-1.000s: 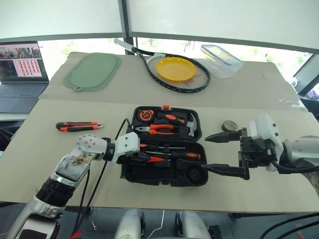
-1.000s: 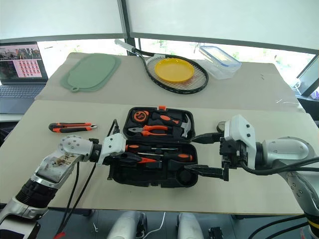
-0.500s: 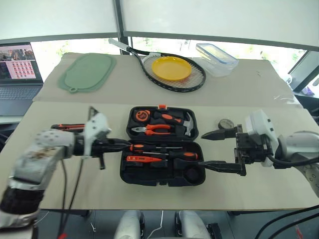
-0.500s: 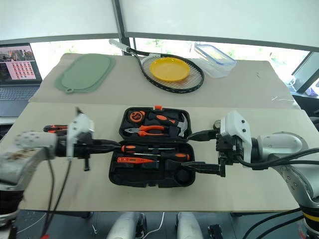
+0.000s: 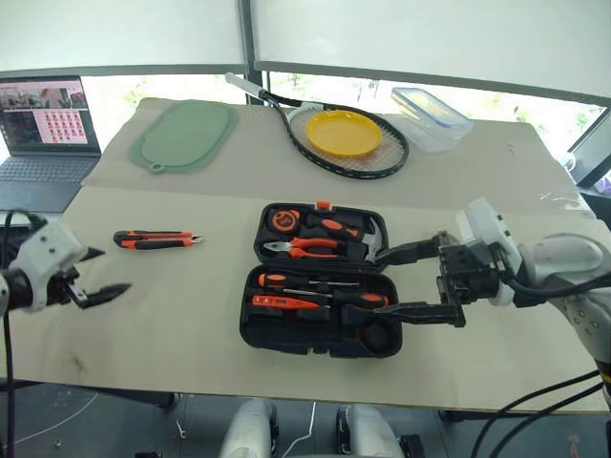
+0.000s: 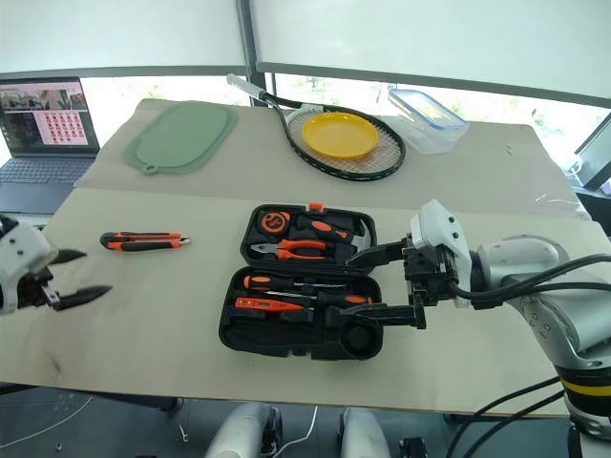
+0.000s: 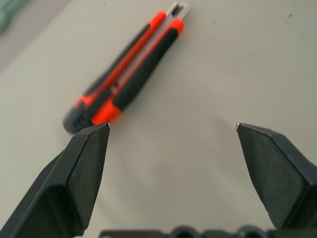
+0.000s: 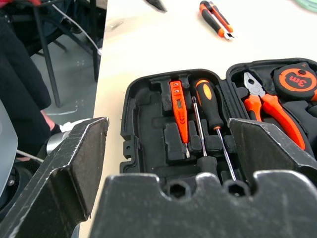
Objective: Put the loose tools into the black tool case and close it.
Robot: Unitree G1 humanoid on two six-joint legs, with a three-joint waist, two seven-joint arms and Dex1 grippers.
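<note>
Head view: utility knife on table left of open tool case, long axis left-right, just beyond left gripper, wide, empty. Right gripper wide at case.
Wrist view: knife ahead, diagonal.

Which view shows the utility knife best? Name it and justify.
The left wrist view: the utility knife lies large on the table, just beyond the open left gripper. The eye views show it small, left of the black tool case; the right wrist view, small and distant.
</note>
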